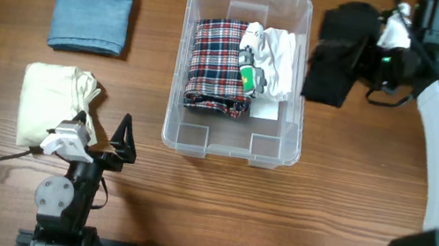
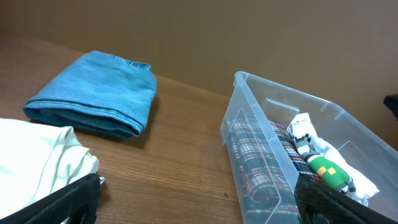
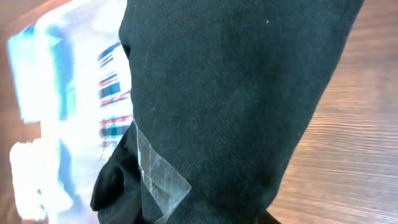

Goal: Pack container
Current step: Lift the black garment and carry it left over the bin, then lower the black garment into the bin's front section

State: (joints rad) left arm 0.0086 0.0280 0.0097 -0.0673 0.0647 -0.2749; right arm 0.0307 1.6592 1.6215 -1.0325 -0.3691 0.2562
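The clear plastic container (image 1: 199,140) stands mid-table and holds a folded plaid cloth (image 1: 217,60) and a white cloth (image 1: 282,58) with a green print (image 1: 250,74). My right gripper (image 1: 372,52) is shut on a black garment (image 1: 338,54), just right of the container's far right corner. The garment fills the right wrist view (image 3: 230,93) and hides the fingers, with the container blurred to the left (image 3: 56,93). My left gripper (image 1: 92,136) is open and empty at the front left. The left wrist view shows the container (image 2: 249,124) to its right.
A folded blue denim piece (image 1: 93,8) lies at the far left and also shows in the left wrist view (image 2: 93,93). A cream cloth (image 1: 53,104) lies beside my left gripper. A clear bit of tape (image 3: 158,174) sticks to the black garment.
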